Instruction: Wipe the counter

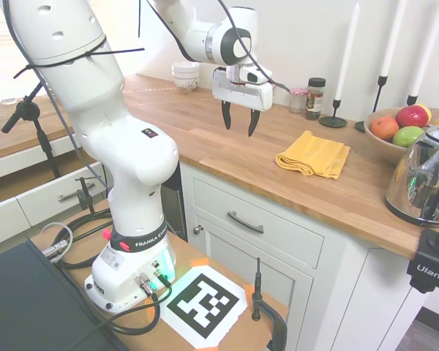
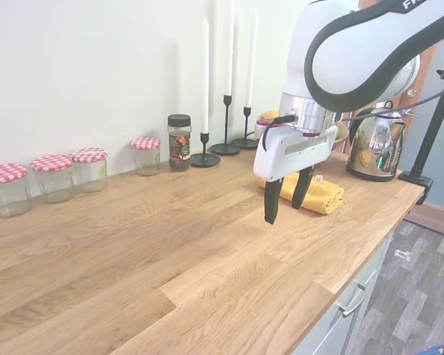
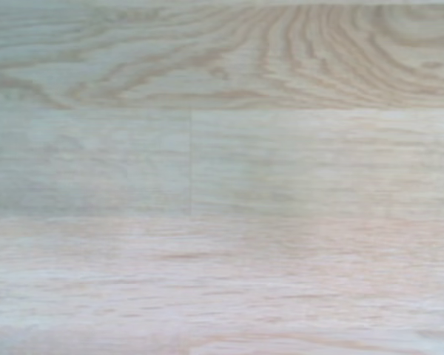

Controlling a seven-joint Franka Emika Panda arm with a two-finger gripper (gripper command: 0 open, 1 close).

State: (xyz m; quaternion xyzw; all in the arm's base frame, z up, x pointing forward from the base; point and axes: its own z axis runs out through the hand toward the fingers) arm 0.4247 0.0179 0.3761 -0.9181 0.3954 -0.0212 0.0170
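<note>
We judged the wiping not yet begun. Our tool (image 1: 238, 121) hung above the worktop (image 1: 205, 142), fingers apart and empty. The cloth (image 1: 314, 154) lay folded nearby toward the kettle (image 1: 426, 175); next we needed to grasp it.

jars (image 2: 90, 168) | candlesticks (image 2: 226, 96) | fruit bowl (image 1: 384, 139) | kettle (image 1: 424, 179) | stacked bowls (image 1: 186, 75)

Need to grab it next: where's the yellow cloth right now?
The folded yellow cloth lies on the wooden butcher-block counter near its front edge, between the open hand and the shiny metal kettle.
</note>
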